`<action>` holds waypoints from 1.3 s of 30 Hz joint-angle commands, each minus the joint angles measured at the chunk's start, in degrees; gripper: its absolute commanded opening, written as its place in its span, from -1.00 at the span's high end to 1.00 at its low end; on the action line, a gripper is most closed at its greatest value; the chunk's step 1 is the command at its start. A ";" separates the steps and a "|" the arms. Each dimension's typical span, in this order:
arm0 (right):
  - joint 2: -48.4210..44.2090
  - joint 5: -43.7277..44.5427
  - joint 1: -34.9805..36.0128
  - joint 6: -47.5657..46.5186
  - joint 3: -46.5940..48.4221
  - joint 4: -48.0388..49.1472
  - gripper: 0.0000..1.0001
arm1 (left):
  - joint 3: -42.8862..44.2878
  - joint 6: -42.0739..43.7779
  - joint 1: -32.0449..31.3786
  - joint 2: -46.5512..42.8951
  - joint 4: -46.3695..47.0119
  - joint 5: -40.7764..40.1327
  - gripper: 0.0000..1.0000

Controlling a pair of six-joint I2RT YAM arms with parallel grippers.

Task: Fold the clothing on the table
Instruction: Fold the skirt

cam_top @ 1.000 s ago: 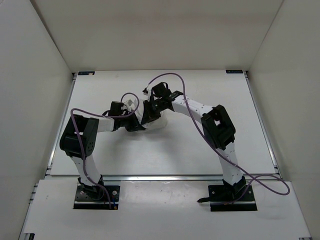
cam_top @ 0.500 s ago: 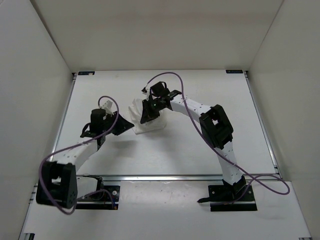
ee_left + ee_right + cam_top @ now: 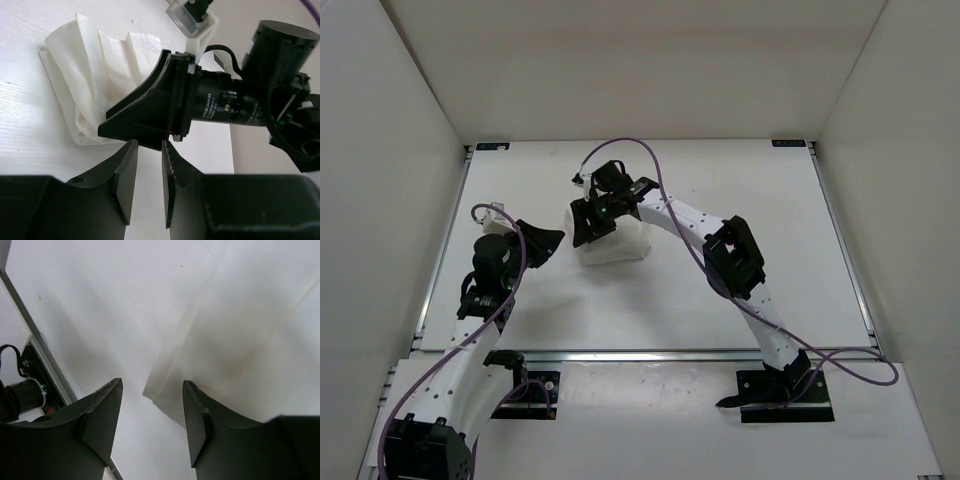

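The clothing (image 3: 615, 245) is a small, bunched white bundle lying left of centre on the table (image 3: 740, 180). My right gripper (image 3: 586, 224) hovers over the bundle's left end, open. In the right wrist view its fingers straddle a corner of the clothing (image 3: 235, 340) without gripping it. My left gripper (image 3: 548, 241) is a short way left of the bundle, pointing at it. Its jaws are a narrow gap apart with nothing between them (image 3: 149, 150). The left wrist view shows the wrinkled clothing (image 3: 95, 65) partly hidden behind the right gripper (image 3: 145, 117).
White walls (image 3: 390, 150) enclose the table on three sides. Metal rails run along the left edge (image 3: 442, 265) and right edge (image 3: 848, 260). Purple cables (image 3: 860, 372) loop off both arms. The arm bases (image 3: 775, 385) sit at the near edge.
The left gripper let go of the clothing and drew up and to the left. The right gripper opened and shifted left. The clothing now lies loose on the table.
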 commanded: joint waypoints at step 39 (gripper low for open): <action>-22.15 -16.50 -13.42 24.89 -36.21 39.99 0.02 | 4.79 -5.99 -1.35 -3.56 1.61 11.43 0.08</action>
